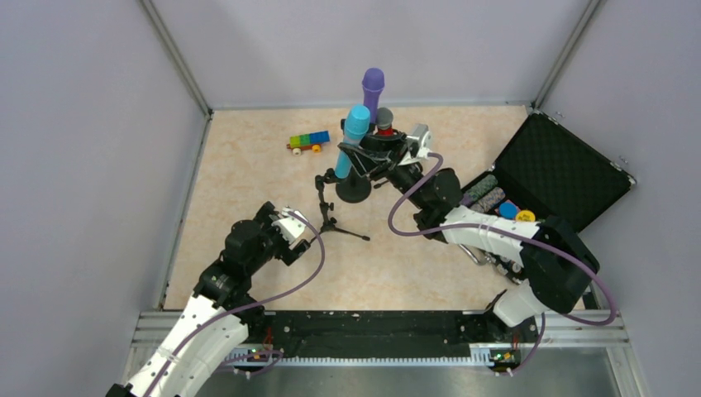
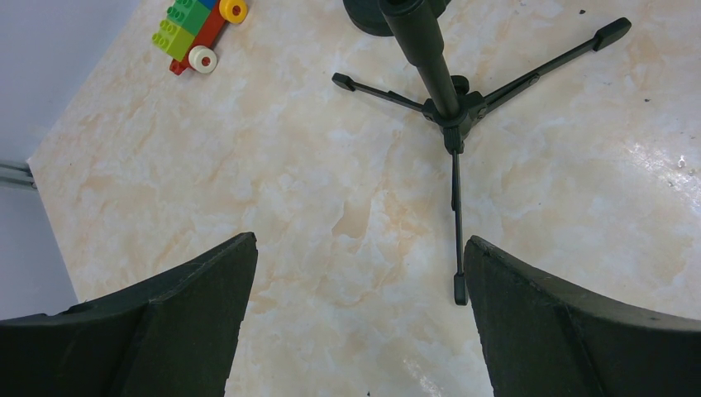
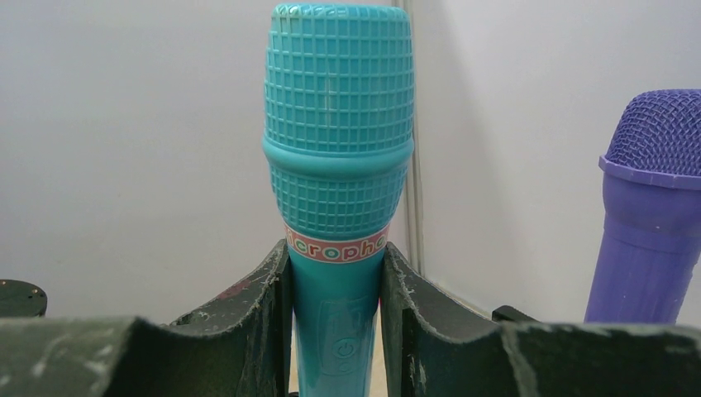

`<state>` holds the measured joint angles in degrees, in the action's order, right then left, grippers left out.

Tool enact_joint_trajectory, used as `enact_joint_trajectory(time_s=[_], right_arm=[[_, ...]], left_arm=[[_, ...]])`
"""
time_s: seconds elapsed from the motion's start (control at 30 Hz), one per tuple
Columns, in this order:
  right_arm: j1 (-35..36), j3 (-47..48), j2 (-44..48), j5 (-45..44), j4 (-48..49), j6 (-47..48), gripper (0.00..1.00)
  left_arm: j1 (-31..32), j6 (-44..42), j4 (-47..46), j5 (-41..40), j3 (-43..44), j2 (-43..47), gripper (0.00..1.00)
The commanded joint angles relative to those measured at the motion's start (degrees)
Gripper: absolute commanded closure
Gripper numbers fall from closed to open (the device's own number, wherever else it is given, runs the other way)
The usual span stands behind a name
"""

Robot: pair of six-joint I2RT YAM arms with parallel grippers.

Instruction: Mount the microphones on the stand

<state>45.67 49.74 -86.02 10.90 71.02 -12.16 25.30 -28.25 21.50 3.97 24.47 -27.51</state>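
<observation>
Reaching forward, right end effector (image 3: 335,277) clamping blue microphone (image 3: 339,124), left end effector (image 2: 360,244) wide open

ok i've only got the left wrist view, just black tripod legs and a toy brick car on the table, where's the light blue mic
observer: the light blue plastic microphone is clamped head up in the right end effector, fingers on its handle.
operator: and the purple one
observer: the purple plastic microphone stands upright just beyond the blue one; what holds it is hidden.
operator: any sign of the red one
observer: yes, the red microphone with a silver mesh head pokes up to the right of those two, mostly hidden behind the right end effector.
</observation>
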Motion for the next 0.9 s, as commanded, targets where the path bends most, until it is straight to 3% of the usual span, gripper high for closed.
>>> enact_joint_trajectory(time_s=[0.0,0.73,0.8,0.87], right_arm=[[1.26,-4.17,-4.13,1.67,-12.12,1.28,1.00],[2.14,-4.58,-3.68,-1.16,-14.48,1.14,1.00],[2.15,-3.73,-3.06,-1.14,-15.45,0.94,0.92],[2.19,-3.30,-2.49,-0.42,-15.29,0.58,0.74]], left_arm=[[0.22,-0.11,-1.90,-0.17,-0.21,0.04,0.01],[0.18,-0.14,-1.79,-0.10,-0.21,0.01,0.01],[0.20,-0.11,-1.85,-0.10,-0.21,0.04,0.01],[0.24,-0.10,-1.80,-0.08,-0.21,0.08,0.01]])
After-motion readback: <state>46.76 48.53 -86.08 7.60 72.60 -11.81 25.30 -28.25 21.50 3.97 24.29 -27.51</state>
